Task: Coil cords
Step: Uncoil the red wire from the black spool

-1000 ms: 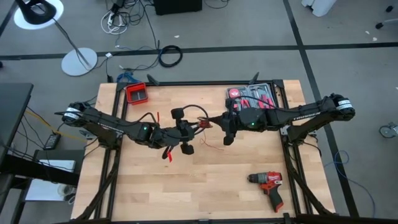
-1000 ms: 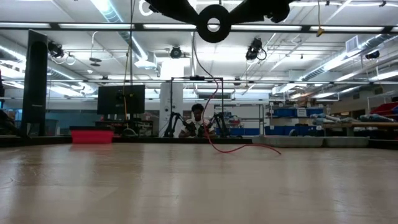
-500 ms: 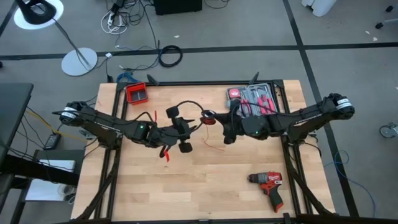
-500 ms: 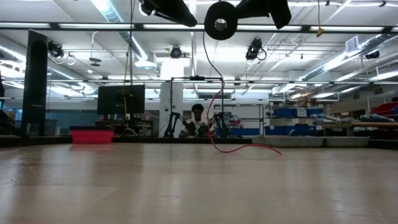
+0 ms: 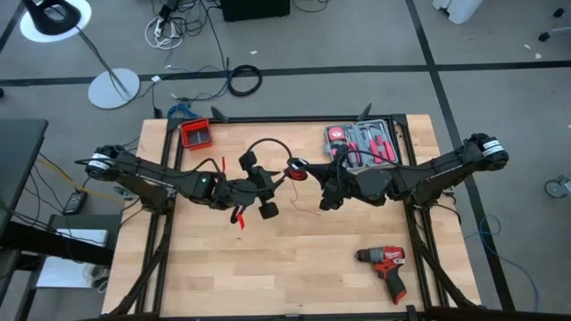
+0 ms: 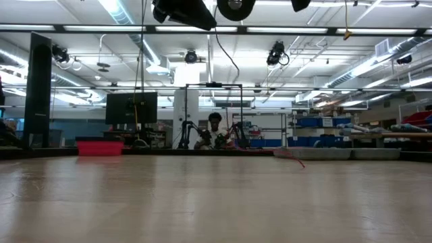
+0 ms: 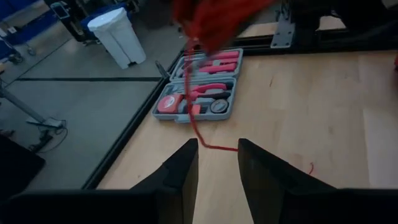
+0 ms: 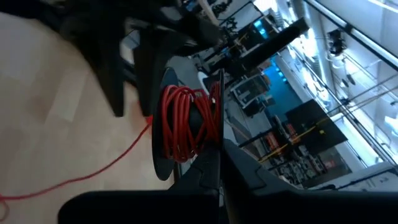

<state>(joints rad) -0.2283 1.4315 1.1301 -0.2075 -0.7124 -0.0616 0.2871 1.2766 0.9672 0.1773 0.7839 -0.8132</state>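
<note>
The cords are thin red and black wires. In the right wrist view the red wire is wound into a coil (image 8: 183, 130) on a black reel, and my right gripper (image 8: 221, 158) is shut on it. From above, the coil (image 5: 296, 167) hangs over the table's middle between both grippers. A black wire loop (image 5: 268, 145) arches from the coil toward my left gripper (image 5: 277, 180). A loose red strand (image 5: 309, 211) lies on the table. My left gripper (image 7: 217, 146) stands open just short of the coil, which is blurred (image 7: 211, 15), with nothing between its fingers. My right gripper pinches the reel with the red coil at its edge (image 8: 214, 146), where the two fingers meet. The fingers come nearly level from the table's right. The coil is lifted clear of the table, and a red strand (image 8: 118, 155) trails down from it to the wood.
A grey case of red tools (image 5: 361, 140) lies at the back right, a red bin (image 5: 195, 134) at the back left and a red drill (image 5: 384, 267) near the front right. Bare wood (image 5: 223, 267) lies toward the near edge. A person sits beyond the table (image 6: 214, 131).
My right gripper has risen and turned, carrying the coil up and slightly toward the far edge. The black wire has bulged into a wider loop. The red strand that hung down to the table has been drawn up, so less of it lies on the wood.
</note>
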